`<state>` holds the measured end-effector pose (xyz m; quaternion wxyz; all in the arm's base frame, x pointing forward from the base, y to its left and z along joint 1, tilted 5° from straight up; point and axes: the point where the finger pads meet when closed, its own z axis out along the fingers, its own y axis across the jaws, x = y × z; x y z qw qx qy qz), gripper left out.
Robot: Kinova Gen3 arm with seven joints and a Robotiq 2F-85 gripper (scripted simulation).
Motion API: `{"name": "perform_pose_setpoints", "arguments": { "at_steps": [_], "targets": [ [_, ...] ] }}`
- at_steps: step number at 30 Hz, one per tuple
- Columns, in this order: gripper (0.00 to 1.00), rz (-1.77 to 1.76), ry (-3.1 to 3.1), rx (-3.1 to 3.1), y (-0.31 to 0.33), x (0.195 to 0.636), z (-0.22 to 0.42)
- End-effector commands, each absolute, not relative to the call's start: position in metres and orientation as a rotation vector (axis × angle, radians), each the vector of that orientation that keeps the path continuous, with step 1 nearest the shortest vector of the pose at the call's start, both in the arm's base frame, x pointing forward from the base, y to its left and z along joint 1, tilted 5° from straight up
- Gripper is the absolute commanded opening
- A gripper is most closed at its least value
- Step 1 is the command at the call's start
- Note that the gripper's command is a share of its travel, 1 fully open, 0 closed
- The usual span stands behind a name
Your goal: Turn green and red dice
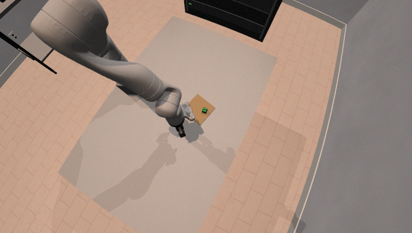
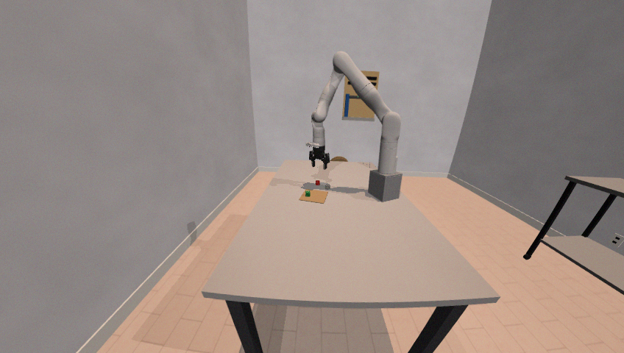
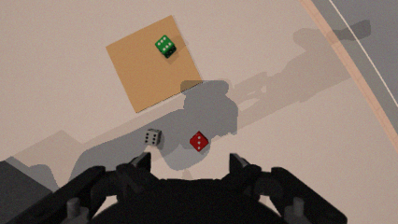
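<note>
A tan mat (image 3: 140, 77) (image 1: 197, 100) (image 2: 318, 198) lies flat on the table. The green die (image 3: 165, 46) (image 1: 204, 109) (image 2: 307, 193) sits on it near one edge, its 6 face up. The red die (image 3: 199, 141) (image 2: 317, 182) lies on the bare table off the mat, with three pips in a diagonal on top. The white die (image 3: 152, 136) (image 2: 327, 186) lies beside it, also off the mat. My gripper (image 3: 190, 161) (image 2: 318, 164) is open and empty, hanging well above the red die. In the overhead view the arm hides the red and white dice.
The arm's grey pedestal (image 2: 385, 185) stands on the table to the right of the mat. A black cabinet (image 1: 231, 14) stands beyond the table's near end. A side table (image 2: 591, 183) stands at the right of the room.
</note>
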<state>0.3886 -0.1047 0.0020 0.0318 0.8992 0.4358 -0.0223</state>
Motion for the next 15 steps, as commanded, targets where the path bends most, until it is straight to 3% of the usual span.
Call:
{"name": "perform_pose_setpoints", "arguments": {
  "at_steps": [1,15],
  "targets": [
    [1.0,-0.078,1.421,2.735,-0.107,0.3861,0.0001],
    [1.0,-0.125,2.146,2.254,-0.107,0.3775,-0.0092]
  ]
}}
